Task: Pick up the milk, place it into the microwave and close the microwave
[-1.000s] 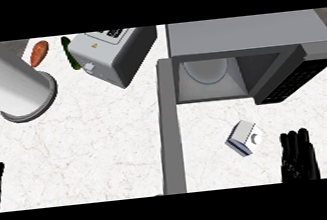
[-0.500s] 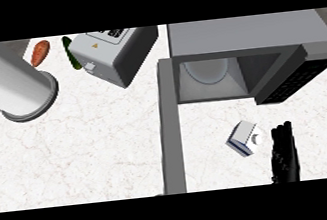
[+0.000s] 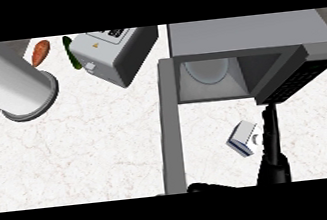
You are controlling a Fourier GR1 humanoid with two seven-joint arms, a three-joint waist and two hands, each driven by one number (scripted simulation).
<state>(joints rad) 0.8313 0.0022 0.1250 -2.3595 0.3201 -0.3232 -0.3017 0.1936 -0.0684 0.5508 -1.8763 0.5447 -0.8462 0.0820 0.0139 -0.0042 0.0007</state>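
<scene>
The milk (image 3: 241, 138), a small white and blue carton, lies on the counter in front of the open microwave (image 3: 244, 38). My right hand (image 3: 271, 141) comes up from the lower edge just right of the carton, seen edge-on with its fingers straight and reaching toward the microwave's control panel (image 3: 296, 75). It is right beside the carton; I cannot tell whether they touch. The microwave door (image 3: 170, 126) stands open, running toward me left of the carton. A dark shape at the lower edge (image 3: 204, 186) is my left hand coming into view.
A round white plate (image 3: 207, 70) lies inside the microwave. A toaster (image 3: 115, 54) stands at the back, with a cucumber (image 3: 70, 59) and a sweet potato to its left. A big white cylinder (image 3: 11, 82) stands at the far left.
My right hand has moved left and forward along the carton's right side, turning edge-on. The left hand, at the lower left edge a second ago, has moved to the right.
</scene>
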